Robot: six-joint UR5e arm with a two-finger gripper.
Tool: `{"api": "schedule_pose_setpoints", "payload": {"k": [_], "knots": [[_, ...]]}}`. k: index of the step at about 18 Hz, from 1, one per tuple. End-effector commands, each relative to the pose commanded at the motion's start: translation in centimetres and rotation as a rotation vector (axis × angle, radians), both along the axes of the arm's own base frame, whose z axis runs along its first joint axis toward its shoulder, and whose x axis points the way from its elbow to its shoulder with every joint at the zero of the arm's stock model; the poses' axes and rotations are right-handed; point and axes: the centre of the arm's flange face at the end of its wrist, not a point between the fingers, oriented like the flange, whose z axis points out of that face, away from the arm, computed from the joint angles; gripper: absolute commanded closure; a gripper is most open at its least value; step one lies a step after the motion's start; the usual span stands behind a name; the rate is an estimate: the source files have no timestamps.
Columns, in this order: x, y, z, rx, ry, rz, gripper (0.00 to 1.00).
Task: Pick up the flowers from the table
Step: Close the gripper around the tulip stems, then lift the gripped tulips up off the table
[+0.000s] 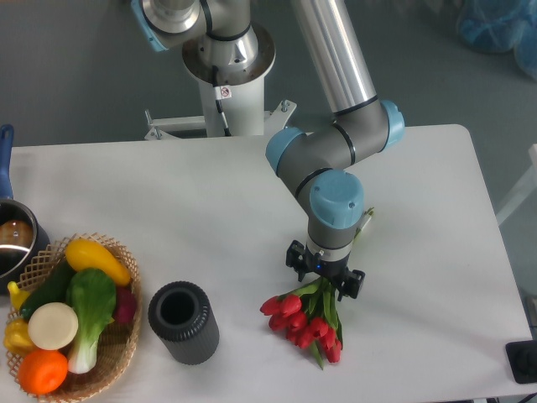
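The flowers [305, 321], red tulips on green stems, lie on the white table [210, 210] at the front, right of centre. Their heads point toward the front edge, and the stems run up and to the right beneath the arm. A pale stem end [367, 218] peeks out behind the wrist. My gripper [324, 270] points straight down over the stems just above the blooms. It is open, with one dark fingertip on each side of the stems. Whether the fingertips touch the table is hidden.
A dark ribbed cylinder cup [184, 321] stands left of the flowers. A wicker basket [117, 353] of vegetables and fruit sits at the front left, with a pot [13, 239] behind it. The arm's base [228, 59] is at the back.
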Motion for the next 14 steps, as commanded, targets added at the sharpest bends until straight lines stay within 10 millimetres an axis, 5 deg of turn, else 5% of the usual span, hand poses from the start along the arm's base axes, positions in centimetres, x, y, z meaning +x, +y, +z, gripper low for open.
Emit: {"api": "schedule_pose_setpoints", "payload": {"k": [4,11,14], "knots": [[-0.3,0.1,1.2,0.014,0.012,0.083,0.97],[-0.7,-0.5,5.7,0.052,0.07,0.09,0.98],[-1.9,-2.4,8.7,0.076,0.104,0.135,0.97]]}}
